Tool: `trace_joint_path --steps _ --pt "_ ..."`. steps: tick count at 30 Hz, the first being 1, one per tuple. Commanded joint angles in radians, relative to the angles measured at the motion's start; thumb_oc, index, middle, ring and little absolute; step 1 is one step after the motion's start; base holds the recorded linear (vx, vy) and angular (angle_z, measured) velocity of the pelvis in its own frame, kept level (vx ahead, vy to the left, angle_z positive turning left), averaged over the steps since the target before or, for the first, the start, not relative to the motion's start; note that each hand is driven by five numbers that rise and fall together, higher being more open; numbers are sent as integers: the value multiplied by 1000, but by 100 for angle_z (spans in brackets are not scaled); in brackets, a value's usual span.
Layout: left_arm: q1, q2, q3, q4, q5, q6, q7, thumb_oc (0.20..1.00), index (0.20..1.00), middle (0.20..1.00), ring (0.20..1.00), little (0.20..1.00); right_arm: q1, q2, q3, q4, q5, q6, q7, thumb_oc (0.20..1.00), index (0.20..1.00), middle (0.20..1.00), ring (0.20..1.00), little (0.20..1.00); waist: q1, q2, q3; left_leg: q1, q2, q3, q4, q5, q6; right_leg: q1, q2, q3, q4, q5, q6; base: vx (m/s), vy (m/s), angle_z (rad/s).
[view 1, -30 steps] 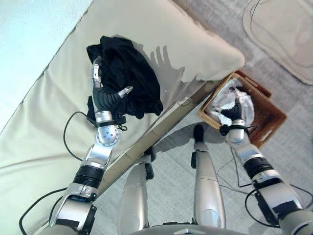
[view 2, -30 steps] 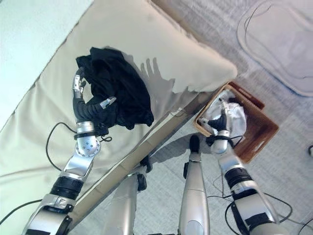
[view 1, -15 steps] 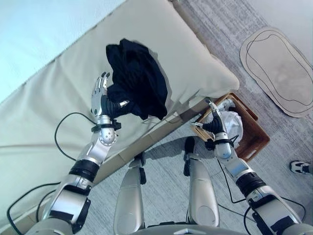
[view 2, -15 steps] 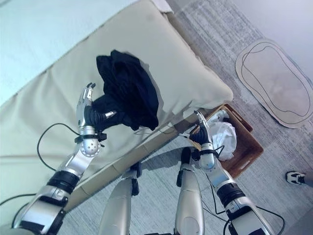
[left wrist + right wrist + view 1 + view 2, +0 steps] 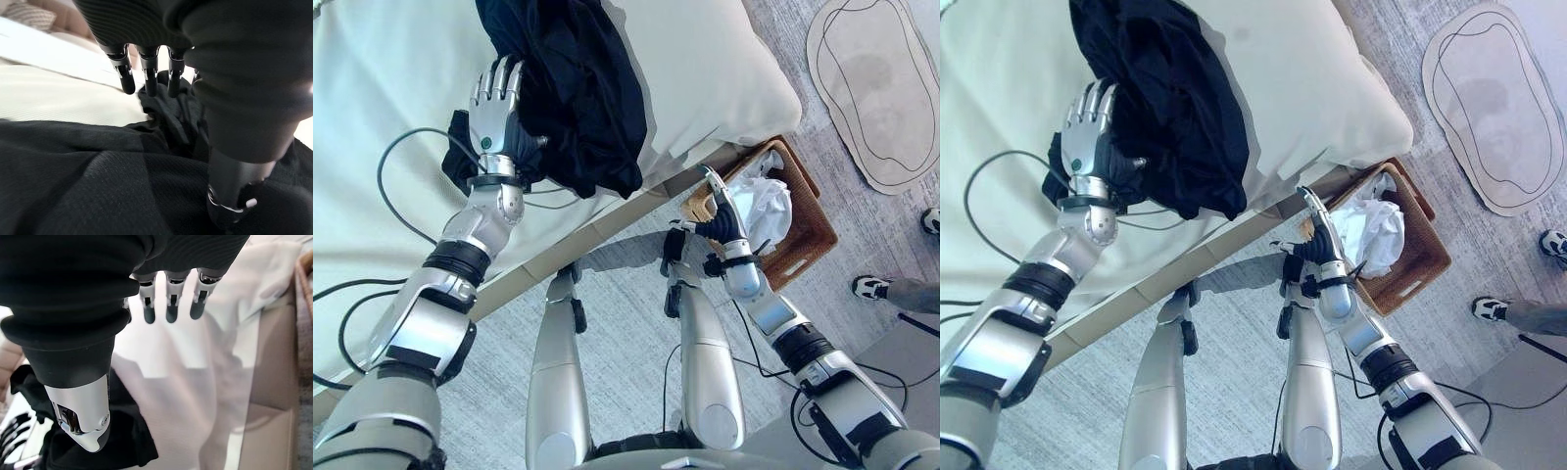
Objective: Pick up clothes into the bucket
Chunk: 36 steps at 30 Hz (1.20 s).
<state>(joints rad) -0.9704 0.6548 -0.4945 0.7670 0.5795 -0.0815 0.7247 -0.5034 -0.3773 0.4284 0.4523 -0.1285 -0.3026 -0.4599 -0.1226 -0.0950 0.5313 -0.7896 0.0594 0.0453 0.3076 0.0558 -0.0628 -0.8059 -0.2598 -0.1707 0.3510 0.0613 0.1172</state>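
Note:
A black garment (image 5: 578, 88) lies bunched on the cream sofa cushion (image 5: 705, 69). My left hand (image 5: 494, 103) is at the garment's left edge, open with straight fingers. In the left wrist view the fingers (image 5: 128, 78) reach out over the dark cloth (image 5: 98, 186) and the thumb (image 5: 234, 196) lies against it. A brown wicker basket (image 5: 808, 235) stands on the floor by the sofa's front corner, with a white cloth (image 5: 766, 201) in it. My right hand (image 5: 722, 220) hovers open at the basket's left rim, holding nothing.
The sofa's front edge (image 5: 607, 230) runs diagonally between the two hands. A beige rug (image 5: 876, 88) lies on the grey carpet at the far right. A person's shoes (image 5: 871, 287) show at the right edge.
The whole view has shifted. My left hand has turned at the black garment's edge. My right hand has come from over the basket's white cloth to its left rim.

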Motion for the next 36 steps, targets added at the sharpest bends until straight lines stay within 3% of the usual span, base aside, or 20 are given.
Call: trace_joint_path --steps 1,10,15,16,17,19,21,22,28,30,31,36 --pt "-38 38 23 -46 79 6 47 1000 1000 1000 1000 1000 16 -33 -7 -92 -11 -61 -25 1000 1000 1000 1000 1000 -9 -9 -11 -71 -26 16 124 -90 22 -30 -6 31 -20 48 43 -19 26 5" --pt "-114 24 -56 -32 139 21 40 1000 1000 1000 1000 1000 17 -42 -25 -110 5 -74 -32 1000 1000 1000 1000 1000 -30 5 -11 -128 -25 24 142 -95 26 -97 -5 52 2 50 47 -1 6 0" --pt "-209 -1 -180 105 181 40 -29 1000 1000 1000 1000 1000 2 -53 -32 -118 3 -76 -40 1000 1000 1000 1000 1000 -55 19 -11 -168 -22 35 161 -100 32 -148 -1 79 15 53 50 16 36 -7" --pt "-221 -4 -199 143 189 50 -50 1000 1000 1000 1000 1000 0 -56 -30 -116 1 -76 -40 1000 1000 1000 1000 1000 -57 25 -11 -155 -17 29 168 -131 26 -142 8 89 28 27 61 5 34 -7" --pt "-239 -14 -219 181 196 58 -64 1000 1000 1000 1000 1000 -1 -58 -35 -118 0 -75 -41 1000 1000 1000 1000 1000 -62 22 -11 -176 -21 42 166 -104 34 -162 1 87 18 56 52 3 32 -8" --pt "-265 -23 -257 231 218 71 -114 1000 1000 1000 1000 1000 -5 -62 -38 -117 0 -72 -40 1000 1000 1000 1000 1000 -66 31 -11 -170 -16 35 171 -133 28 -161 8 100 28 32 63 2 22 -10" --pt "-281 -27 -285 256 222 62 -159 1000 1000 1000 1000 1000 -1 -67 -47 -117 4 -68 -34 1000 1000 1000 1000 1000 -74 34 -11 -194 -21 48 165 -99 36 -185 0 97 19 64 55 -34 21 -7" --pt "-284 -27 -285 257 216 60 -171 200 200 200 200 200 2 -67 -49 -117 7 -67 -28 1000 1000 1000 1000 1000 -74 38 -11 -197 -20 52 167 -99 37 -191 0 100 21 64 56 0 0 0" --pt "-237 -21 -261 251 207 37 -209 200 200 200 200 200 18 -64 -75 -94 9 -56 -21 1000 1000 1000 1000 1000 -68 51 -11 -182 -18 54 162 -97 37 -182 -2 98 26 60 56 15 -4 1" --pt "-212 -22 -246 245 210 37 -205 200 200 200 200 200 20 -62 -77 -87 8 -56 -21 1000 1000 1000 1000 1000 -62 56 -12 -151 -15 46 161 -128 29 -157 6 104 36 30 67 38 -6 0" --pt "-200 -23 -241 241 213 37 -204 200 200 200 200 200 21 -61 -78 -82 5 -56 -22 1000 1000 1000 1000 1000 -63 54 -11 -154 -19 57 156 -100 35 -157 -1 96 27 56 57 -70 -11 -2" --pt "-118 -22 -196 198 199 25 -196 200 200 200 200 200 24 -49 -78 -61 6 -53 -21 1000 1000 1000 1000 1000 -48 58 -20 -76 -21 54 126 -94 31 -82 -1 82 16 52 56 -15 -2 0"
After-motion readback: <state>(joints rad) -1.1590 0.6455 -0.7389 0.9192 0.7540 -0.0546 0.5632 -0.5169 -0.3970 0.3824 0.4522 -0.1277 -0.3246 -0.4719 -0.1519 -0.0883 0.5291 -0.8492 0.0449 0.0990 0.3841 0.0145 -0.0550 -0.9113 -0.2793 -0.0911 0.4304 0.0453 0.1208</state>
